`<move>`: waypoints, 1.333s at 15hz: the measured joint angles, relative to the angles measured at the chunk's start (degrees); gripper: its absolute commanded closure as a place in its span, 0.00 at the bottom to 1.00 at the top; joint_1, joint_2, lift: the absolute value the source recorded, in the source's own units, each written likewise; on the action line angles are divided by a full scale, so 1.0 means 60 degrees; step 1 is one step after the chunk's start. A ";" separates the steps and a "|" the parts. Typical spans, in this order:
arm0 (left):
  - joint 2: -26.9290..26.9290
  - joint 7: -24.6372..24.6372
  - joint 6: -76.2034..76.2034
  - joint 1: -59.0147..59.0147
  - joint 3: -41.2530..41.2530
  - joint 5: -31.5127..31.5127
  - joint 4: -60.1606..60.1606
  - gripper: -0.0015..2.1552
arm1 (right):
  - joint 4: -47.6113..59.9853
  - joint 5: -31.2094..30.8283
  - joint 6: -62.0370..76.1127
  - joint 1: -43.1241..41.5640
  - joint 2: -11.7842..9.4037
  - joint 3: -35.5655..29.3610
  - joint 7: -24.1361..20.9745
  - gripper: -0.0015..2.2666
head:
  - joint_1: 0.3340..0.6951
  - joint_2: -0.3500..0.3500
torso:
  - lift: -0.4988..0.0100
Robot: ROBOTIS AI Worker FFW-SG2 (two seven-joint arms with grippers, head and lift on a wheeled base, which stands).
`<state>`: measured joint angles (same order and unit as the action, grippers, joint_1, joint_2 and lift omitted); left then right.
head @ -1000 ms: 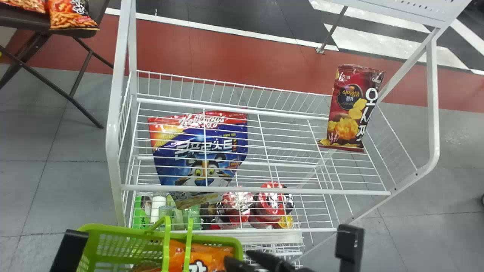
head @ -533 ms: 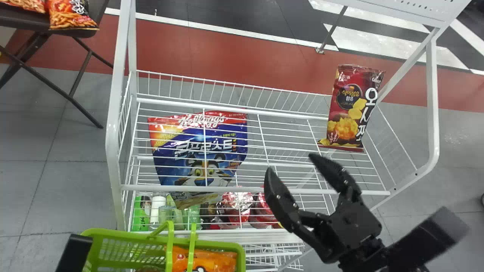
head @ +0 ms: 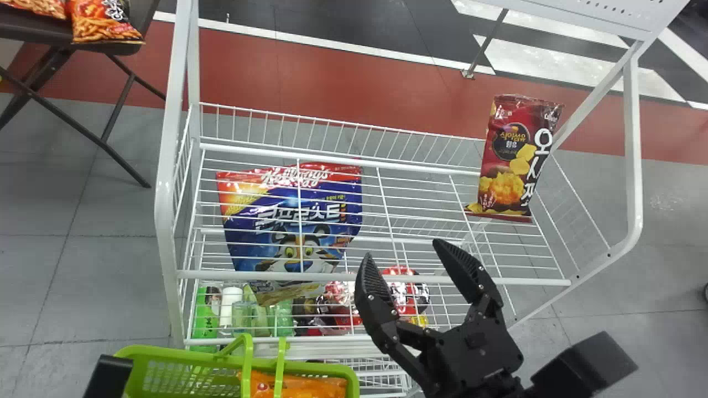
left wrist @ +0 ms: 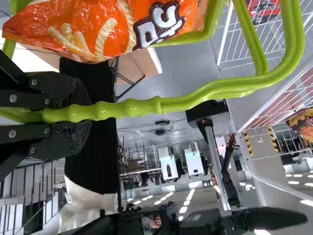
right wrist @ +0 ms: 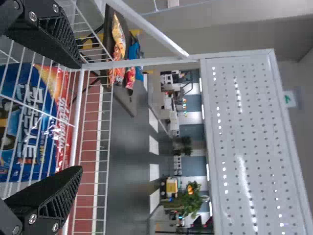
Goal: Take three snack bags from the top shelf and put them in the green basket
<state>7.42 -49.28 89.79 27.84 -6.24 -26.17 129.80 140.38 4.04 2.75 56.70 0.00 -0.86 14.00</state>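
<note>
Holding green basket (head: 166, 350) by handle (left wrist: 132, 108), clenched in left claw (left wrist: 80, 115). Could snag right claw (head: 404, 250), released near front of top shelf (head: 265, 276), by reaching too low toward red snack bag (head: 511, 160) at shelf's right end.

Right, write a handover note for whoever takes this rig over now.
Left gripper: shut on the green basket's handle.
Right gripper: open, empty, near the top shelf's front edge.
Done: at least one orange snack bag is in the basket; full count unclear.
To do: red chip bag, right side of the top shelf, probably next.
</note>
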 measured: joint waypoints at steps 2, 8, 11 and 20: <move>0.0014 -0.0032 0.0000 0.0056 0.0031 0.0010 0.0058 0.72 | 0.0071 0.0036 -0.0078 0.0060 0.0000 -0.0025 0.0010 0.04 | 1.00 0.00 | 0.92; 0.0075 -0.0078 0.0000 0.0154 0.0093 0.0011 0.0182 0.72 | 0.0128 0.0045 -0.0078 0.0099 0.0000 -0.0045 0.0010 0.04 | 1.00 0.00 | 0.92; 0.0082 -0.0082 0.0000 0.0179 0.0102 0.0011 0.0207 0.72 | 0.0129 0.0045 -0.0075 0.0100 0.0000 -0.0042 0.0010 0.04 | 1.00 0.00 | 0.92; 0.0082 -0.0075 0.0000 0.0168 0.0132 -0.0003 0.0209 0.72 | 0.0128 0.0045 -0.0041 0.0068 0.0000 -0.0061 0.0010 0.04 | 1.00 0.00 | 0.92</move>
<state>7.91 -49.73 89.79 28.84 -5.45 -26.19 131.05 141.15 4.31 2.50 57.11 0.00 -1.23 14.06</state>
